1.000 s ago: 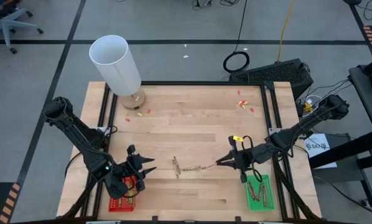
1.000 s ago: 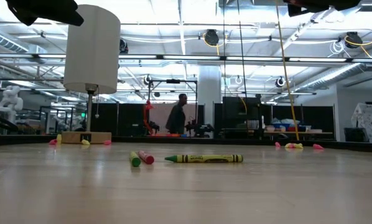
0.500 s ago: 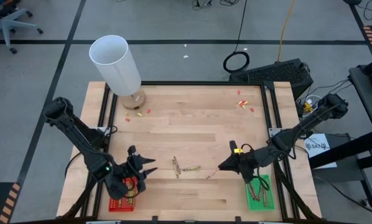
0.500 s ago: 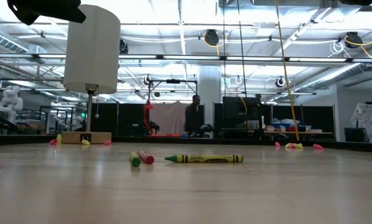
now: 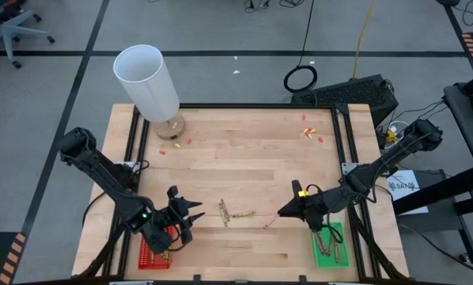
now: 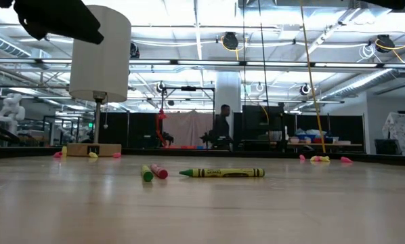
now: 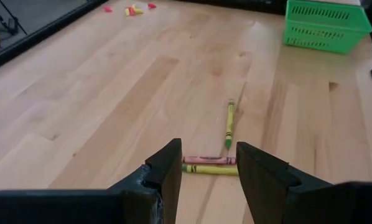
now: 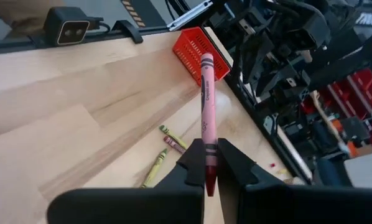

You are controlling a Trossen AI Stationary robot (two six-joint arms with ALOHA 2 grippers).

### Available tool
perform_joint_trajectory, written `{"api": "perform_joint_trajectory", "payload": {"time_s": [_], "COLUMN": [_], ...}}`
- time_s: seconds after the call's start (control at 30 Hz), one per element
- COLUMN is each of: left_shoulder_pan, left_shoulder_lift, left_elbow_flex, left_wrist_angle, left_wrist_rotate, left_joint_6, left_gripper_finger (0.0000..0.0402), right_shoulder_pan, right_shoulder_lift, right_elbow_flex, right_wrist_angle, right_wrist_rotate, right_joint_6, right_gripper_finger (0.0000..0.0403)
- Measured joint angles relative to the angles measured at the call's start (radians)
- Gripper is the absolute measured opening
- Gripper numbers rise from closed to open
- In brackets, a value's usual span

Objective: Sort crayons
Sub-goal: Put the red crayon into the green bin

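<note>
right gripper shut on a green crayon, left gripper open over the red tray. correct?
Not quite. The crayon clamped in the right gripper is red, not green; the right wrist view shows it. The rest stands: the left gripper is open by the red tray.

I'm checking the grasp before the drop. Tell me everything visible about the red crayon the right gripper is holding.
The red paper-wrapped crayon is a slim stick with dark printing along its label and dark bands near the gripped end. The right gripper is shut on one end, so most of its length juts out beyond the fingers. In the high view it shows as a thin sliver over the wooden table, near the green tray. Only the fingers touch it.
</note>
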Motion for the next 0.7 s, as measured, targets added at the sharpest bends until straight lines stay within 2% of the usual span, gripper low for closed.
{"api": "perform_joint_trajectory", "payload": {"time_s": [0.4,0.57,0.7], "left_shoulder_pan": [0.033,0.038,0.038], "left_shoulder_lift": [0.015,0.015,0.015], "left_elbow_flex": [0.0,0.0,0.0], "left_wrist_angle": [0.022,0.021,0.021], "left_wrist_rotate": [0.024,0.031,0.076], "left_joint_6": [0.007,0.018,0.058], "left_gripper_finger": [0.0153,0.0153,0.0153], "right_shoulder_pan": [0.011,0.03,0.058], "right_shoulder_lift": [0.0,0.0,0.0], "right_elbow_flex": [0.001,0.001,0.001], "right_wrist_angle": [-0.078,-0.092,-0.099], "right_wrist_rotate": [0.001,0.001,0.001], "right_joint_6": [0.064,0.179,0.322], "right_gripper_finger": [0.0,0.0,0.0]}}
